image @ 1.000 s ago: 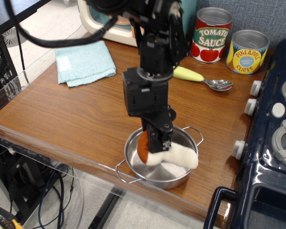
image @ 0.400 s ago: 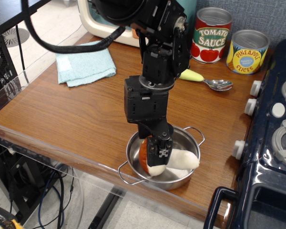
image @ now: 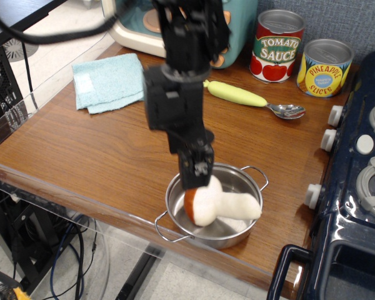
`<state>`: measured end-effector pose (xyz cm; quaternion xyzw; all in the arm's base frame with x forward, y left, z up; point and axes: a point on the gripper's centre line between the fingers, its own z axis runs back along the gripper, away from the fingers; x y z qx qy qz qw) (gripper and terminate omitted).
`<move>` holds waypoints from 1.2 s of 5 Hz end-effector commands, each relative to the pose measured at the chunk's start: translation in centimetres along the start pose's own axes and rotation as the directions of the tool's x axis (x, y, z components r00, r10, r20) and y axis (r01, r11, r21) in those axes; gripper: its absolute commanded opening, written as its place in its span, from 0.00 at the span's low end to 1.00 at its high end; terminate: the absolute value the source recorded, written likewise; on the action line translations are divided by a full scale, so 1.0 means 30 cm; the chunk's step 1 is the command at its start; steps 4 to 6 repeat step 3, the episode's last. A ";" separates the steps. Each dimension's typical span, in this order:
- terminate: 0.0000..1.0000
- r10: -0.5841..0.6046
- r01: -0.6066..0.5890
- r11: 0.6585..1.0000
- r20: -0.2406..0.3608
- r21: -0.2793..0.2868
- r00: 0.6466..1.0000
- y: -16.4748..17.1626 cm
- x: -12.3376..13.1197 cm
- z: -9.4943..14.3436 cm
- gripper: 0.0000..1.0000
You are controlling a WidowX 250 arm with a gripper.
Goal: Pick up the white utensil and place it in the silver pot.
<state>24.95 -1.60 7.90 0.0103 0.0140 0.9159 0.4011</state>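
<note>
The white utensil, a plush mushroom (image: 228, 205) with a cream stem and an orange-brown cap, lies on its side inside the silver pot (image: 174, 195). Its cap points front-left and its stem points right. The pot stands near the counter's front edge, and both of its wire handles show. My gripper (image: 197, 178) hangs just above the mushroom's cap at the pot's back-left rim. Its fingers point down, look open, and hold nothing.
A spoon with a yellow-green handle (image: 250, 99) lies behind the pot. Two cans (image: 277, 47) (image: 325, 67) stand at the back right. A light-blue towel (image: 109, 81) lies at the back left, beside a cream appliance (image: 134, 28). A dark-blue toy stove (image: 362, 175) borders the right.
My gripper has let go of the mushroom and moved up and to the left. The mushroom still lies in the pot.
</note>
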 end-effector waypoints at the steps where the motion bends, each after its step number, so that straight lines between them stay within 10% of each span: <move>1: 0.00 0.006 -0.014 0.993 -0.072 -0.117 0.997 -0.009 0.046 0.105 1.00; 2: 0.00 0.006 -0.014 0.993 -0.072 -0.117 0.997 -0.009 0.046 0.105 1.00; 3: 1.00 0.006 -0.014 0.993 -0.072 -0.117 0.997 -0.009 0.046 0.105 1.00; 6: 1.00 0.006 -0.014 0.993 -0.072 -0.117 0.997 -0.009 0.046 0.105 1.00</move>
